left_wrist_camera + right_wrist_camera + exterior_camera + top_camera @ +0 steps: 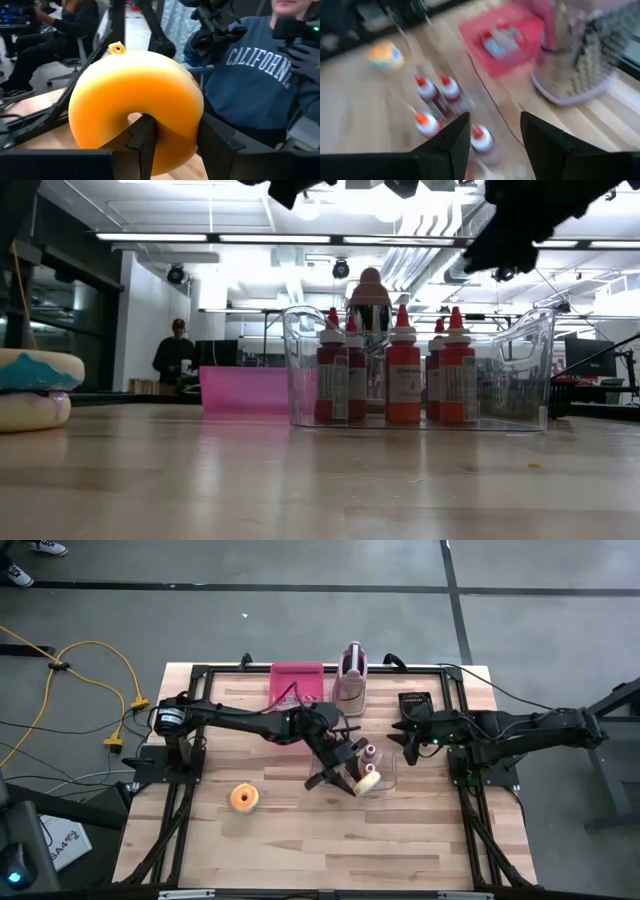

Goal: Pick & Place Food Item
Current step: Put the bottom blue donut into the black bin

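While left hand (172,145) grips donut (135,100), table (330,840) front lies open.

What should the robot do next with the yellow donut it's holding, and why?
Probably carry it a little farther, clear of the clear bin. The left gripper is shut on the yellow donut, which in the high view hangs right beside the bin of red bottles, so lowering here might bump them.

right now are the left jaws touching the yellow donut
Touching. The left wrist view shows the left gripper with its jaws clamped on the yellow donut, one finger in the hole and the other against its outer side.
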Controlling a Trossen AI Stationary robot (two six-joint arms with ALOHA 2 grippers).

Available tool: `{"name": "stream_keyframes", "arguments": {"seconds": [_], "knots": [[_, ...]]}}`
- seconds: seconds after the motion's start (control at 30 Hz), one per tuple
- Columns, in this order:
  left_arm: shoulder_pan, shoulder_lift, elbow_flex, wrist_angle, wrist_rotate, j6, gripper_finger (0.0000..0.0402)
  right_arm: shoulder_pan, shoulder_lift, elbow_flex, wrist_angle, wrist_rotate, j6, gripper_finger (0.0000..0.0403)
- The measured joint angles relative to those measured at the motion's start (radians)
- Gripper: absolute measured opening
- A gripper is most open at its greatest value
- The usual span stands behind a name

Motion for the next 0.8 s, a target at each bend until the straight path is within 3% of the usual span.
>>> {"name": "stream_keyframes", "arguments": {"seconds": [0.13, 0.4, 0.57, 0.8], "knots": [[-0.029, 0.0, 0.0, 0.023, 0.001, 0.002, 0.0122, 0.0, 0.019, 0.0, 0.043, -0.078, 0.138, 0.0161], [-0.055, -0.001, 0.0, 0.065, 0.003, 0.006, 0.0122, 0.036, 0.058, 0.001, 0.088, -0.416, 0.112, 0.0161], [-0.055, -0.002, 0.0, 0.113, 0.001, 0.003, 0.0122, 0.081, 0.116, 0.001, 0.152, -0.455, 0.114, 0.0161], [-0.055, -0.002, 0.0, 0.138, 0.0, 0.0, 0.0122, 0.125, 0.181, 0.0, 0.264, -0.574, -0.077, 0.0161]]}}
